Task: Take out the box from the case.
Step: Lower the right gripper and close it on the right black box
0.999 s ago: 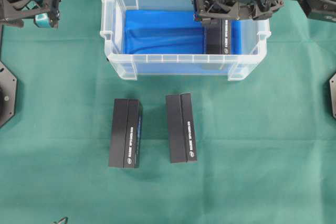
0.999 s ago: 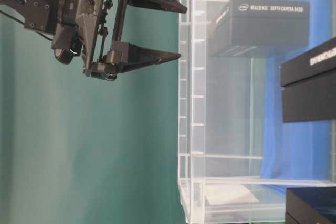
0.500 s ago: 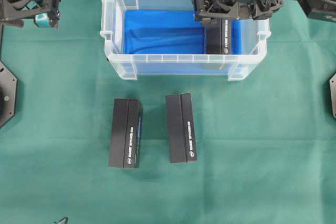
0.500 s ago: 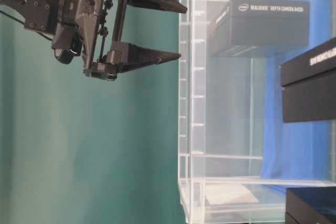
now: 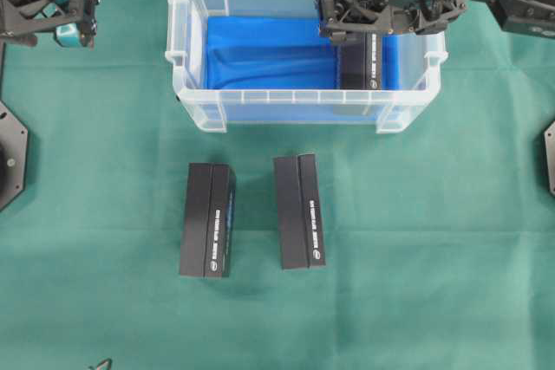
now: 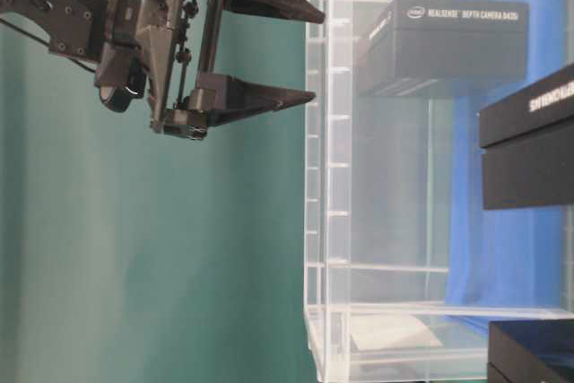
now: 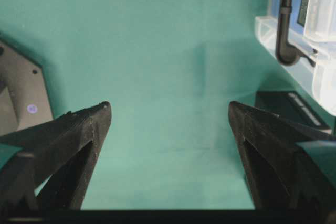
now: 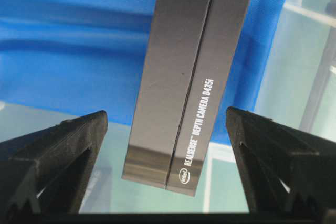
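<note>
While the right gripper gapes, the box lies lengthwise front-to-back

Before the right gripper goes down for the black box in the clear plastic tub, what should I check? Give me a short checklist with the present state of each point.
1. Right gripper open: ok, jaws stand wide.
2. Black rectangular cardboard box lies between the jaws' line: ok in the right wrist view.
3. Box inside the clear plastic tub with blue lining, near its right wall: ok.
4. Room between box and tub wall for a finger: cannot tell.
5. Left gripper away from the tub, open: ok.
6. The two black boxes on the green cloth out of the way: ok.
</note>
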Robot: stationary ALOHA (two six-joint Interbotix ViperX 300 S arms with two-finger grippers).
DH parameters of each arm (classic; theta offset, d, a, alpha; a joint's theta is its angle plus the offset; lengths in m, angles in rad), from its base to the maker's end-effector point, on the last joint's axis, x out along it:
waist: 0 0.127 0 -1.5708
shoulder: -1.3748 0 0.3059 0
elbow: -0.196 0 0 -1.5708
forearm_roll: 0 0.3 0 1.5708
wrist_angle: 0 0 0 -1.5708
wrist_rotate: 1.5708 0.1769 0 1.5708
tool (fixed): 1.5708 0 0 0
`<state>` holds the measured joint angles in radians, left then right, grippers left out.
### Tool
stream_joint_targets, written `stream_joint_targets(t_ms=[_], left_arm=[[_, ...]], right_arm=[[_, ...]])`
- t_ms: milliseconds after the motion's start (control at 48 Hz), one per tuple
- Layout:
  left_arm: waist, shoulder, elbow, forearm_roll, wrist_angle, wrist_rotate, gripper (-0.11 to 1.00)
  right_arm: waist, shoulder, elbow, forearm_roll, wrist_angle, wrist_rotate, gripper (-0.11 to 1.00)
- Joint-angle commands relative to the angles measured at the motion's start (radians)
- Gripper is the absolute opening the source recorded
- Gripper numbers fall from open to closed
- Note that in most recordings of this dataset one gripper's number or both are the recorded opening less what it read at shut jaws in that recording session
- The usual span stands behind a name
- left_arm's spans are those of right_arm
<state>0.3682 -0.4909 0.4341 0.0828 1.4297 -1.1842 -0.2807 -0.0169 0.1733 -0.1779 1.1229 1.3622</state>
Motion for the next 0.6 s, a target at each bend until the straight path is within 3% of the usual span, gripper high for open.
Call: stream_joint_targets(t_ms=[0, 583], left_arm=[[0.005, -0.011, -0.011, 0.005, -0.003, 0.0, 0.96], [0.005, -0.012, -0.009, 0.003, -0.003, 0.003, 0.96]], right_arm=[[0.0, -0.005, -0.017, -0.003, -0.006, -0.002, 0.92], [-0.006, 0.029, 0.035, -0.008, -0.057, 0.0, 0.92]])
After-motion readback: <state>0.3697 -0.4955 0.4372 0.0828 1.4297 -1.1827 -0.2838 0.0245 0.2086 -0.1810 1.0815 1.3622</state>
